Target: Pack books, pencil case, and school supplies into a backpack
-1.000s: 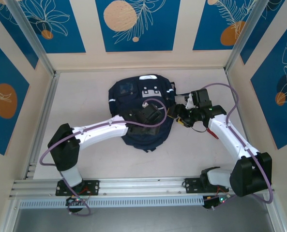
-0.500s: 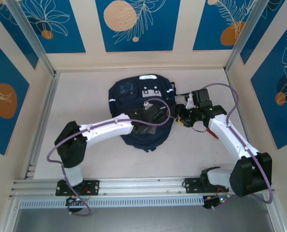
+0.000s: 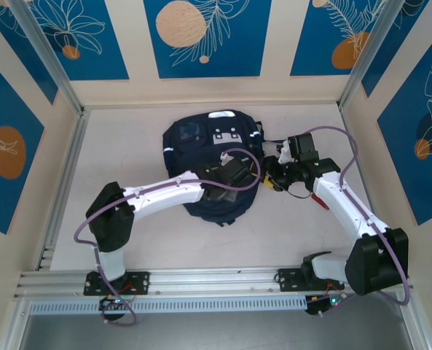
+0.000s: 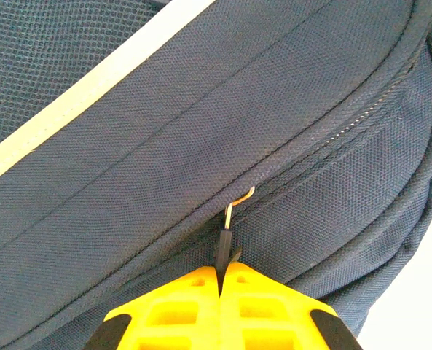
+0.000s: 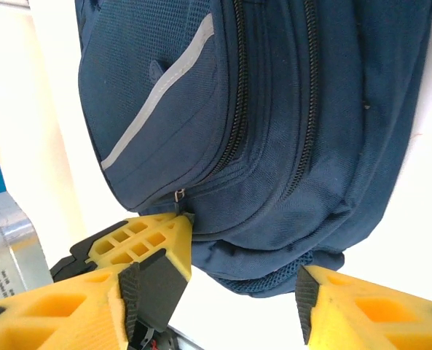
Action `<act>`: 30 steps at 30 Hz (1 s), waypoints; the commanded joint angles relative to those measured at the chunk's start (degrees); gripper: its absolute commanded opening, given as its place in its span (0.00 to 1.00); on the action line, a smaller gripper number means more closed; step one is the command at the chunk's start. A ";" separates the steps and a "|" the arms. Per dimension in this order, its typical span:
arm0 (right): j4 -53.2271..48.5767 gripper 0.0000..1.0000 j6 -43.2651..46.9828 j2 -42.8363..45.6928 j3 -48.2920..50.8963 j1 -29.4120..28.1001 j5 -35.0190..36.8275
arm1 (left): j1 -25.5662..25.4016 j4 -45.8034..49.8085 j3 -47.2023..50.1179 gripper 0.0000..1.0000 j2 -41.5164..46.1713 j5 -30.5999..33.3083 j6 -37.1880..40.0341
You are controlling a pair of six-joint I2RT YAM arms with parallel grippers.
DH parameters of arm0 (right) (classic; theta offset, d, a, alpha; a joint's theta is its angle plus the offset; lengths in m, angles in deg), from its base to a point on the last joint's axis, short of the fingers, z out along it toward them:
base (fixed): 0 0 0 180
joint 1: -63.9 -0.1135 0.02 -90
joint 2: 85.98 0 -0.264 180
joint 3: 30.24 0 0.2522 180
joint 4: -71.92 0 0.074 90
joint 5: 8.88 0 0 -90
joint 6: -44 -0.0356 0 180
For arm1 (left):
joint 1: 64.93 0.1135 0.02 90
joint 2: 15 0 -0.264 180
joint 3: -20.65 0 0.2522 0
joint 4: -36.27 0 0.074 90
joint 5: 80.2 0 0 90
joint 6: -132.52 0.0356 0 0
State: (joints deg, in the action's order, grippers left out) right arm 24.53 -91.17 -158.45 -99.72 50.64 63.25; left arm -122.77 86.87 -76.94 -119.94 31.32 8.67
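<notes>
No text could be read; a grey metal block at the left edge of the right wrist view bore a small printed line, too blurred to make out; the backpack showed no legible label.

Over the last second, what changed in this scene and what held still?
The left claw edged rightward across the backpack and shut on its zipper pull. The right claw stayed open at the backpack's right edge; the backpack itself shifted slightly.

Robot lab test cell, aluminium frame posts, blue leaf-patterned wall panels, pale tabletop, mounting rail
</notes>
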 commanded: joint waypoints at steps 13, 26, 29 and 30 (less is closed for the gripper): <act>6.65 0.44 -11.59 -14.29 -7.19 -5.21 -2.42 | 0.36 -0.44 6.91 0.00 9.10 -2.41 1.10; 2.70 0.03 -10.11 -13.60 -8.75 -5.32 5.45 | 2.05 3.32 17.16 0.00 17.79 -0.75 -2.05; 2.44 0.01 -9.82 -13.75 -9.39 -5.46 5.20 | 2.63 3.61 18.78 0.00 19.13 -0.59 -2.23; 2.22 0.01 -9.68 -13.71 -9.55 -5.53 5.36 | 2.96 4.51 19.10 0.00 19.40 0.10 -2.52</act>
State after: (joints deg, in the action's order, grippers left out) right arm 27.48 -102.10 -173.20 -107.11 44.72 65.26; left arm -120.52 85.47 -59.43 -102.72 30.05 7.47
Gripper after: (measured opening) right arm 0.075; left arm 0.040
